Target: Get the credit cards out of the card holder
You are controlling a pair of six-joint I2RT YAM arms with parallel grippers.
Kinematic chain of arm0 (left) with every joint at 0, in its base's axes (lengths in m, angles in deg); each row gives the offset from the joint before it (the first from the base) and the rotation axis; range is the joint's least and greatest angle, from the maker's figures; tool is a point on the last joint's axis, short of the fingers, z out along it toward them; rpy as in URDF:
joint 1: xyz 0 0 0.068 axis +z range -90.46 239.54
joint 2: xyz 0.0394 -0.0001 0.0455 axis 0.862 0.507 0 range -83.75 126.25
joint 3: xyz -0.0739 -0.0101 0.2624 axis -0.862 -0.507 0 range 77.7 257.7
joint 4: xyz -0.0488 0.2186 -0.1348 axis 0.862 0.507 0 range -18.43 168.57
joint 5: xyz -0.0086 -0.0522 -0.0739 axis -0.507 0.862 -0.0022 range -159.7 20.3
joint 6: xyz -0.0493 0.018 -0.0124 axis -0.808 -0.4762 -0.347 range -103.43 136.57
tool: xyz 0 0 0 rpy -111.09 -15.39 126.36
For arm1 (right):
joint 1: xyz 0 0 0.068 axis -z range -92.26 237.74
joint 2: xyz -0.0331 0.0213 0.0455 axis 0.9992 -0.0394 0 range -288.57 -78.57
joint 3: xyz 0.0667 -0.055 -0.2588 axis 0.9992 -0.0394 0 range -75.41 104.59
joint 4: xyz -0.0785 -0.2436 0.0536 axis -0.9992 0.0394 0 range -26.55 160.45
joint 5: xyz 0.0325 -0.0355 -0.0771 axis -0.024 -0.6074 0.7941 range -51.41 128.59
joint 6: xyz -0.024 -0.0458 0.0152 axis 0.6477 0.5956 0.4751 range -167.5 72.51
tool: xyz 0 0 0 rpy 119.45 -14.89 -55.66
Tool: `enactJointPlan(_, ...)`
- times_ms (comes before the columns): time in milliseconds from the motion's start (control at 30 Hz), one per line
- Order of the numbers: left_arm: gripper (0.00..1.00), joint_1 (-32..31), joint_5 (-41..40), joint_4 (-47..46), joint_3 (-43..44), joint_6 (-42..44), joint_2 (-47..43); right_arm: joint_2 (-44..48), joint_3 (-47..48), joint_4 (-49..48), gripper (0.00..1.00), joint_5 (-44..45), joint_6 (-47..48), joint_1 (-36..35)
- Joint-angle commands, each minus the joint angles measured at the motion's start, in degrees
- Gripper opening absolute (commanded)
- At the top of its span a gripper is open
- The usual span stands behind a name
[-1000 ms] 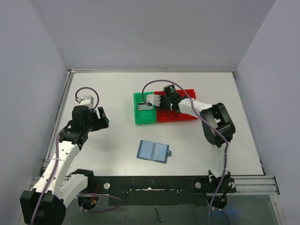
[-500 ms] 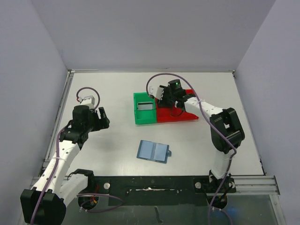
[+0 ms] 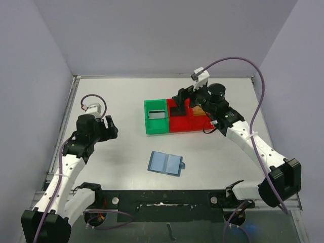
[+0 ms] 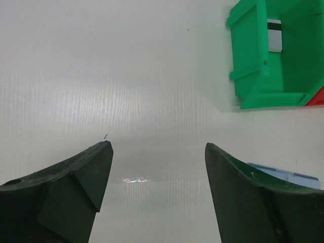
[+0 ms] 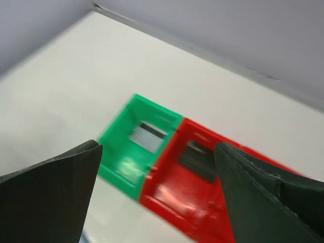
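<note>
Card holder (image 3: 166,163) open in top view, right wrist adds dark card (image 5: 198,158) in red bin (image 5: 174,198), left hand (image 4: 158,146), right hand (image 5: 158,147) released

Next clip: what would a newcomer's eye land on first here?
The green bin and red bin sit side by side mid-scene, a pale grey card in the green, a dark card in the red, the right end effector open above the red one. Nearer the front, the light-blue card holder lies flat and open.
</note>
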Motion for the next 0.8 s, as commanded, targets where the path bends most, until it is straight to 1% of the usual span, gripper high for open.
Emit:
enactJointPlan(0,0.73,0.34,-1.75,-2.53,0.63,0.1,-2.47,0.66,-5.21,0.02,0.98,-10.96,-34.57,0.5)
enactJointPlan(67,0.73,0.3,-2.21,-2.29,0.67,-0.07,-3.18,0.45,-9.32,-0.76,0.98,-10.18,-43.69,-0.36)
enactJointPlan(100,0.73,0.28,-2.39,-2.2,0.63,-0.23,-3.68,0.53,-9.98,0.81,0.98,-7.57,-45.1,-1.96)
enactJointPlan(133,0.73,0.28,-2.6,-2.19,0.54,-0.33,-4.13,0.86,-9.59,4.46,0.97,0.04,-44.55,-5.23)
enactJointPlan(200,0.73,0.32,-3.09,-2.06,0.33,-0.56,-5.28,0.71,-7.54,12.97,0.98,20.85,-44.56,-15.87)
enactJointPlan(233,0.73,0.28,-3.45,-1.97,0.34,-0.69,-5.71,-0.1,-6.35,17.91,0.98,29.1,-47.93,-19.5)
enactJointPlan(267,0.73,0.27,-3.7,-1.86,0.27,-0.82,-6.05,-1.11,-5.86,21.58,0.98,35.48,-50.9,-22.15)
enactJointPlan(333,0.73,0.28,-4.37,-1.71,0.28,-1.01,-6.57,-3.47,-5.9,24.44,0.98,37.32,-55.59,-25.31)
enactJointPlan(367,0.73,0.28,-4.72,-1.66,0.27,-1.12,-6.79,-4.71,-5.98,24.55,1.0,37.42,-57.38,-27.45)
enactJointPlan(433,0.73,0.26,-5.59,-1.43,0.27,-1.3,-7.0,-8.28,-5.09,25.67,0.96,38.75,-59.85,-30.77)
enactJointPlan(500,0.73,0.29,-6.28,-1.22,0.39,-1.45,-7.1,-12.04,-3.09,28.65,0.89,40.29,-62.9,-33.4)
enactJointPlan(567,0.73,0.27,-6.8,-1.09,0.31,-1.54,-7.23,-15.02,-1.45,30.42,0.84,40.35,-65.41,-34.9)
enactJointPlan(633,0.73,0.29,-6.95,-1.09,0.4,-1.58,-7.21,-17.03,-0.7,29.54,0.82,38.03,-65.19,-35.29)
enactJointPlan(767,0.74,0.27,-6.83,-1.13,0.36,-1.67,-7.12,-19.14,-0.37,28.12,0.81,35.78,-66.69,-36.51)
